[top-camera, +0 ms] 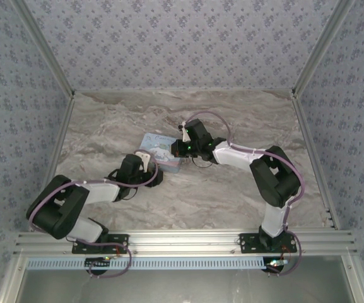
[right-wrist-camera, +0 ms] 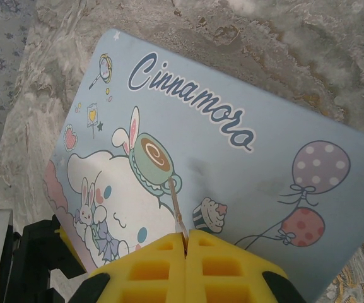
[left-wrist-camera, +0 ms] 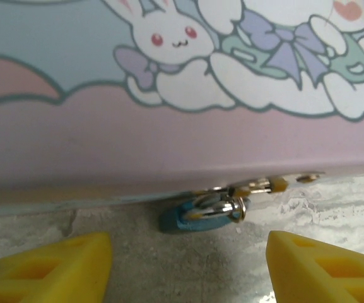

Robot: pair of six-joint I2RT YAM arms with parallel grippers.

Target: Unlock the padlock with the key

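Pinching slim metal key point(right-wrist-camera: 176, 205), yellow right claw point(right-wrist-camera: 186, 235); teal padlock point(left-wrist-camera: 197, 218) beside glossy tin point(left-wrist-camera: 169, 139).

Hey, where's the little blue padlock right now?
In the left wrist view, the small blue-teal padlock hangs from the latch on the front of the pastel cartoon tin, ahead of the left end effector.

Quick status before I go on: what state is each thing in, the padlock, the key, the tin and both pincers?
padlock: hanging at the tin's front latch, shackle looks closed, no key in it.
key: clamped in the right pincer, tip sticking out over the tin's lid.
tin: flat on the table, lid down.
left pincer: open, facing the padlock, not touching it.
right pincer: shut on the key.
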